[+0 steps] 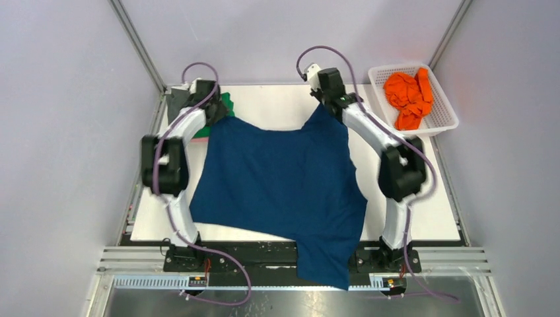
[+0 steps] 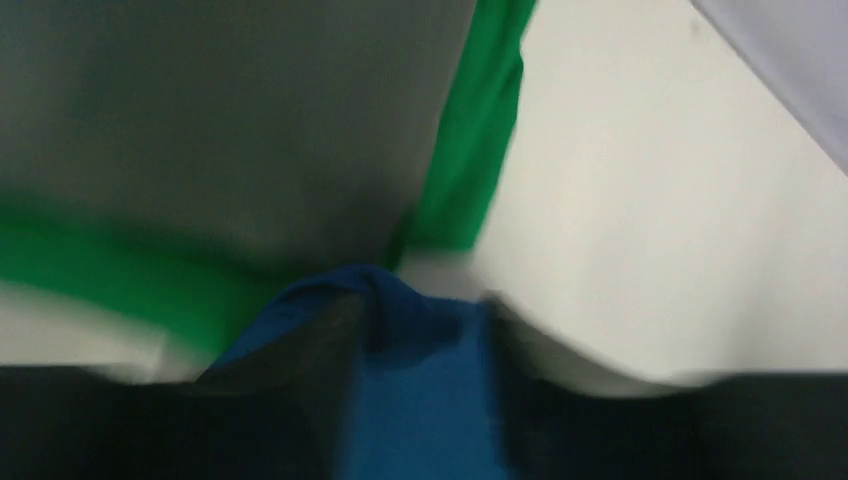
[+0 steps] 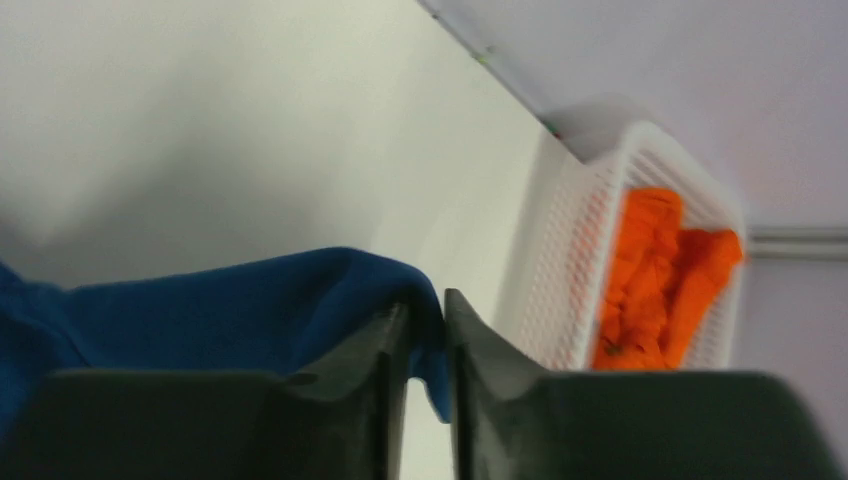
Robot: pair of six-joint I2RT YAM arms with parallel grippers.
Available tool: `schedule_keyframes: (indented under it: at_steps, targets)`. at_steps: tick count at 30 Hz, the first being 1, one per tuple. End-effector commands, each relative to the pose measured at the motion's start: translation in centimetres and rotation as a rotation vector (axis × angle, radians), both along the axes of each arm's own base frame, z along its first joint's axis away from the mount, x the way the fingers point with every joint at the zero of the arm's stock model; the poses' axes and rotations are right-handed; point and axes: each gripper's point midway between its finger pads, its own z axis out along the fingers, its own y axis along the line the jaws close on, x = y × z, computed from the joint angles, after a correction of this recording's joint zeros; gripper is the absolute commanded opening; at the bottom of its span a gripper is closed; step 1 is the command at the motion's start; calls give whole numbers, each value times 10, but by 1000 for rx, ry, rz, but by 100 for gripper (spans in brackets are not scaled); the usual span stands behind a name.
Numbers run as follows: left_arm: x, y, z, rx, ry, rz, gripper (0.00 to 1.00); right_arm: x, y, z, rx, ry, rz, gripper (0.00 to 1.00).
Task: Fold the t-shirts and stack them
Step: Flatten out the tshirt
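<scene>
From above, the dark blue t-shirt (image 1: 280, 178) lies spread on the table (image 1: 277, 102). Its long axis runs from the table's far edge to the near edge, where one end hangs over.

The left wrist view is blurred. This view shows a grey t-shirt (image 2: 220, 110) lying on a green t-shirt (image 2: 480, 150). Blue cloth fills the left gripper (image 2: 420, 400), but I cannot tell if it is clamped.

In the right wrist view, the right gripper (image 3: 427, 320) has its jaws almost together, pinching the blue hem.

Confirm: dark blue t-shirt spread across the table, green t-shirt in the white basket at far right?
The white mesh basket holds an orange t-shirt, not a green one; the top external view shows it. The dark blue t-shirt is spread across the table.
</scene>
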Motion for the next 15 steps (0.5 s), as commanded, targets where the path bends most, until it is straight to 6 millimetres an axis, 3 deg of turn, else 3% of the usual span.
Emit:
schedule_keyframes:
  at_steps: [1, 2, 4, 7, 10, 15]
  targets:
    - [94, 19, 9, 45, -61, 70, 90, 82, 19, -39, 101, 20, -119, 51]
    - [102, 18, 19, 45, -81, 62, 98, 91, 20, -46, 108, 42, -144, 63]
    - [104, 12, 33, 24, -134, 34, 99, 103, 30, -46, 200, 52, -136, 79]
    - [95, 0, 63, -22, -228, -27, 99, 96, 45, -26, 346, 55, -111, 96]
    - [72, -14, 77, -64, -241, -86, 99, 64, 53, -25, 493, 134, -130, 99]
    - [18, -52, 57, -137, -159, -199, 99, -18, 47, -65, 716, 305, -279, 99]
